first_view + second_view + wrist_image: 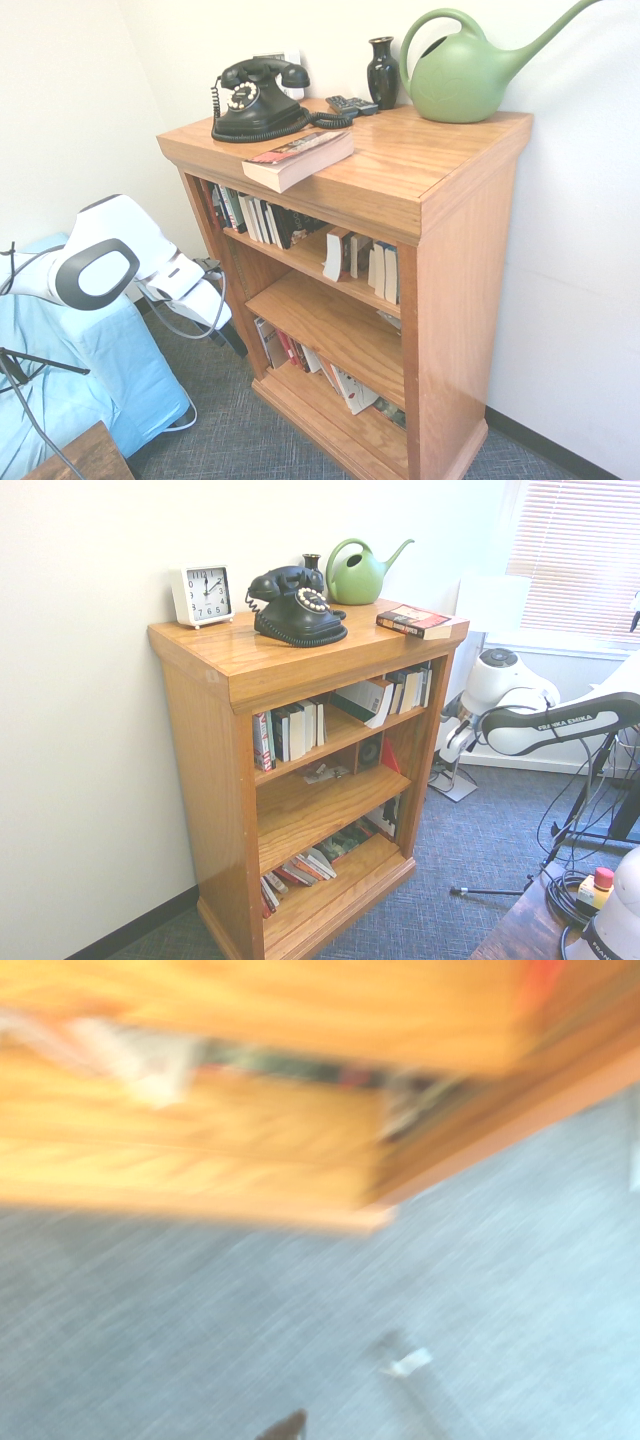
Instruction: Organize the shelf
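The shelf (400, 170) is a honey-orange wooden bookcase with three open tiers, also seen from the other side as the shelf (300, 660). A red-and-white book (298, 157) lies flat on its top near the front edge. Upright and leaning books (255, 215) fill the upper tier, and slumped books (300, 355) lie in the bottom tier. My gripper (232, 342) hangs low beside the shelf's side panel, about level with the middle tier, holding nothing. In the second exterior view the gripper (445, 752) sits close to that panel. The blurred wrist view shows the shelf (250, 1150) and grey carpet.
On the top stand a black rotary phone (255, 100), a dark vase (382, 70), a green watering can (460, 75), a remote (350, 104) and a white clock (202, 595). A light blue covered object (110, 380) sits beside the arm. A wooden table corner (520, 935) is nearby.
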Robot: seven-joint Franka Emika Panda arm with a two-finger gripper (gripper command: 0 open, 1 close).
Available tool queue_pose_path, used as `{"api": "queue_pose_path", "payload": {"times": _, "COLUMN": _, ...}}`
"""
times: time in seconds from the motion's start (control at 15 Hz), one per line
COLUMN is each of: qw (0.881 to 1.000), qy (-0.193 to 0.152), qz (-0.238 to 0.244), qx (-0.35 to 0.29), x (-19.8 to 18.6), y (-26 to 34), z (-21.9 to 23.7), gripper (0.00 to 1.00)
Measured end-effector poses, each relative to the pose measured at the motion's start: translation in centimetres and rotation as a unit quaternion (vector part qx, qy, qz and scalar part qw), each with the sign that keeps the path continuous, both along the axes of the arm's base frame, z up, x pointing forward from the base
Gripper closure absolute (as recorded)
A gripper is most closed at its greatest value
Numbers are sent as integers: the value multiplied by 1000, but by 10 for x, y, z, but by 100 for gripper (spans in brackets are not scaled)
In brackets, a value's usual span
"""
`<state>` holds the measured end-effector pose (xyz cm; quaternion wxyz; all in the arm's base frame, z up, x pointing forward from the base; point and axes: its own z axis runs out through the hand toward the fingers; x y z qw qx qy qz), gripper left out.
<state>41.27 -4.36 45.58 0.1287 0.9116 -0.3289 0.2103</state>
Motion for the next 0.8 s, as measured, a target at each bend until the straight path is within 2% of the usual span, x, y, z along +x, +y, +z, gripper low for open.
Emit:
{"api": "queue_pose_path", "payload": {"times": 0.2, "qw": 995, "qy": -54, "qz": 35, "qx": -78, "x": -18, "y": 9, "z": 60, "gripper": 0}}
{"api": "queue_pose_path", "payload": {"times": 0.33, "qw": 984, "qy": -78, "qz": 67, "qx": -144, "x": -19, "y": 22, "z": 90, "gripper": 0}}
{"api": "queue_pose_path", "payload": {"times": 0.53, "qw": 957, "qy": -111, "qz": 110, "qx": -243, "x": -4, "y": 39, "z": 130, "gripper": 0}}
{"api": "queue_pose_path", "payload": {"times": 0.67, "qw": 932, "qy": -136, "qz": 134, "qx": -308, "x": 10, "y": 48, "z": 152, "gripper": 0}}
{"api": "queue_pose_path", "payload": {"times": 0.8, "qw": 902, "qy": -162, "qz": 160, "qx": -367, "x": 26, "y": 51, "z": 163, "gripper": 0}}
